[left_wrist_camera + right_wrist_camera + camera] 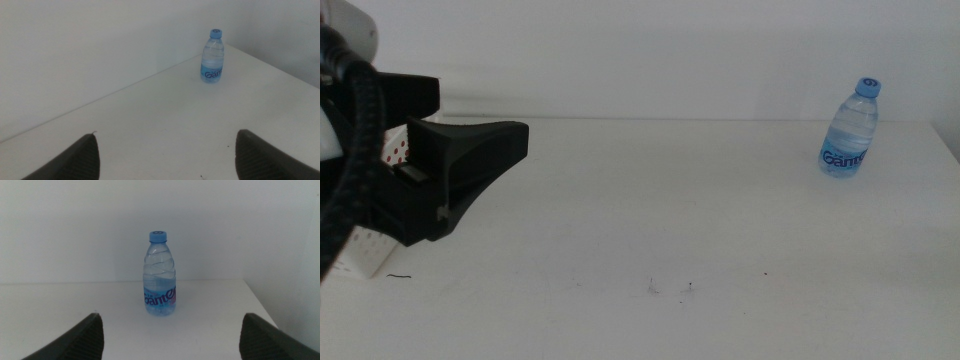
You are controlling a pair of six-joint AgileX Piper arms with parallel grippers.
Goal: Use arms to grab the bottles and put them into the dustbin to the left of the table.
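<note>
While upright, cap up: water bottle [848, 133] | table [670, 220] far-right corner

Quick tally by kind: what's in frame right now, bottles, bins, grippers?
Water bottle, clear with blue cap, upright at the table's far right: 1
Dustbin, white, mostly hidden behind the left gripper: 1
Grippers, both open and empty: 2, left gripper and right gripper
Total: 4

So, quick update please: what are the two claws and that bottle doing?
Left gripper open, empty, over the basket. Right gripper open, facing the water bottle. Bottle upright, far right of the table. Nothing between.
</note>
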